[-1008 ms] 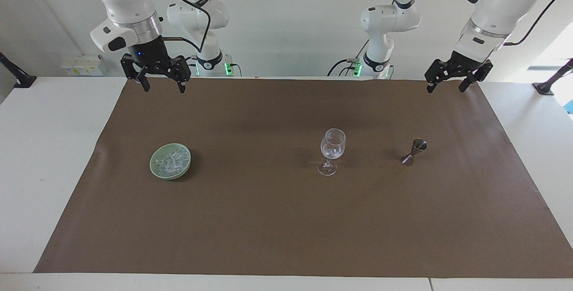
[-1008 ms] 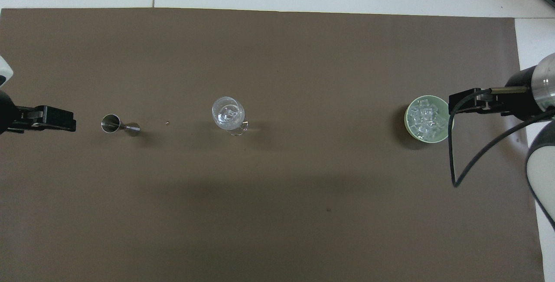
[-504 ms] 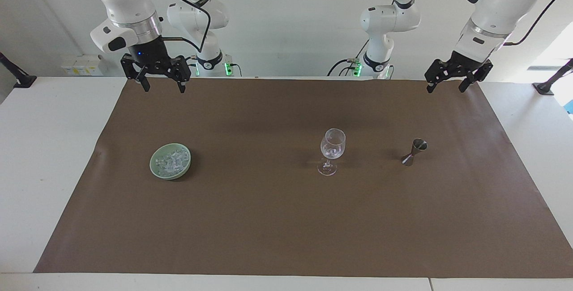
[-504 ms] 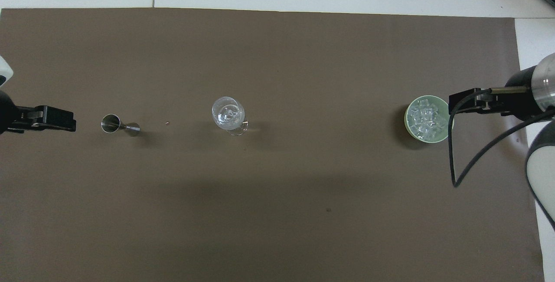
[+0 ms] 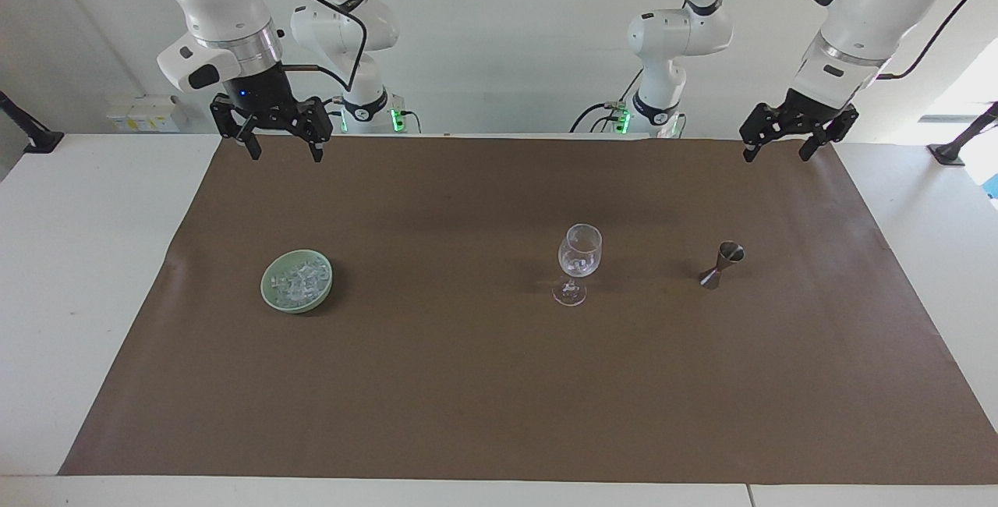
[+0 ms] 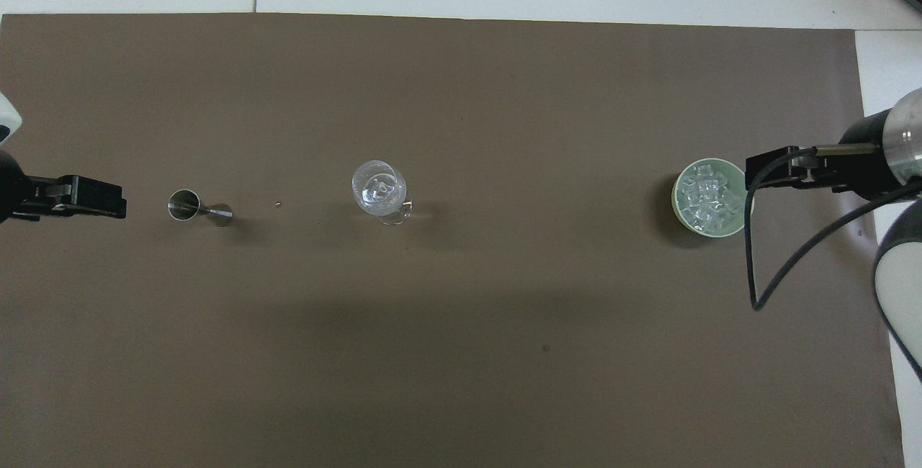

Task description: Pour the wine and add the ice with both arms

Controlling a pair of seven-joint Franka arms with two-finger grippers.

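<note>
A clear wine glass (image 5: pixel 580 257) (image 6: pixel 379 187) stands upright mid-mat, with a few glassy cubes seemingly in its bowl. The ice (image 5: pixel 298 279) (image 6: pixel 709 198) is heaped in a pale green bowl (image 5: pixel 296 306) (image 6: pixel 677 201) toward the right arm's end. A small steel jigger (image 5: pixel 722 264) (image 6: pixel 198 207) stands toward the left arm's end. No wine shows in either view. My right gripper (image 5: pixel 284 154) (image 6: pixel 753 170) hangs open and empty, high over the mat. My left gripper (image 5: pixel 775 156) (image 6: pixel 119 207) hangs the same way, open and empty.
A brown mat (image 5: pixel 468 382) covers most of the white table (image 5: pixel 78 257). A tiny speck (image 6: pixel 278 204) lies between jigger and glass. Both arm bases (image 5: pixel 366 109) stand at the table's edge.
</note>
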